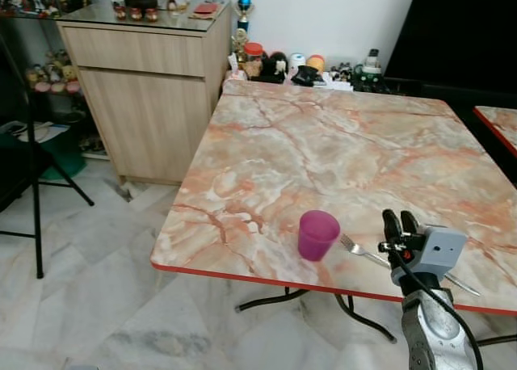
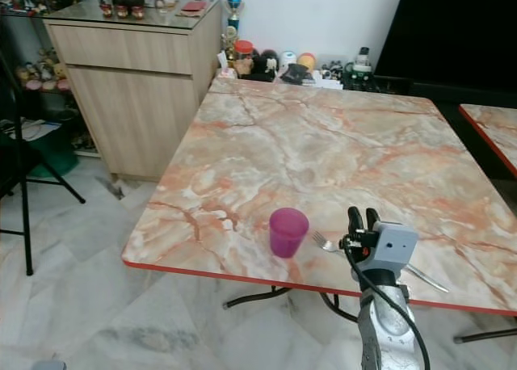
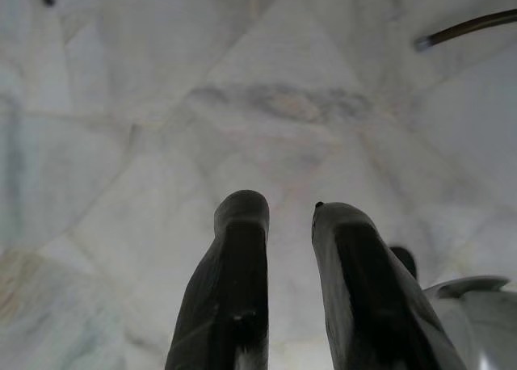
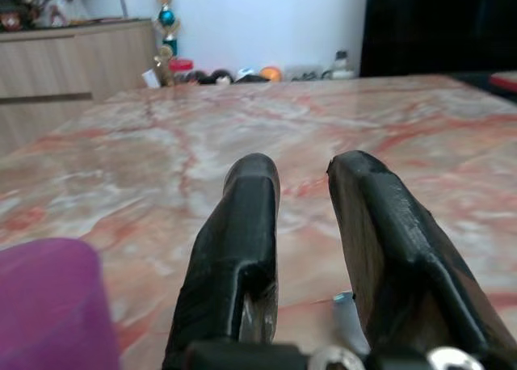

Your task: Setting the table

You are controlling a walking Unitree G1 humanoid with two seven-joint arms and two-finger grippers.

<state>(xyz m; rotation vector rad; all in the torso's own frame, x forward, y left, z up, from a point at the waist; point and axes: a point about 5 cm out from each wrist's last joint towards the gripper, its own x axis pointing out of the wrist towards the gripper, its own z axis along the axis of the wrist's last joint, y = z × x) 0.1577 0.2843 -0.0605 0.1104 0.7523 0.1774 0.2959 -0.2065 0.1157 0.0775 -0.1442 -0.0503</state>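
Note:
A purple plastic cup (image 1: 317, 234) stands upright near the front edge of the marble-patterned table (image 1: 323, 144). Just right of it a metal fork (image 1: 359, 250) lies flat, tines toward the cup, its handle running under my right wrist. My right gripper (image 1: 400, 216) hovers over the fork's middle, its fingers slightly apart and holding nothing. In the right wrist view the cup (image 4: 48, 305) sits beside the fingers (image 4: 242, 224), and a glint of the fork (image 4: 343, 300) shows low between them. My left gripper (image 3: 289, 208) hangs idle over the floor, a small gap between its fingers.
A wooden cabinet (image 1: 145, 87) stands left of the table, with a black folding chair (image 1: 24, 176) farther left. Jars and small items (image 1: 299, 67) crowd the wall at the table's far edge. A second table's corner (image 1: 501, 124) is at the right. White marble floor (image 1: 97, 289) lies in front.

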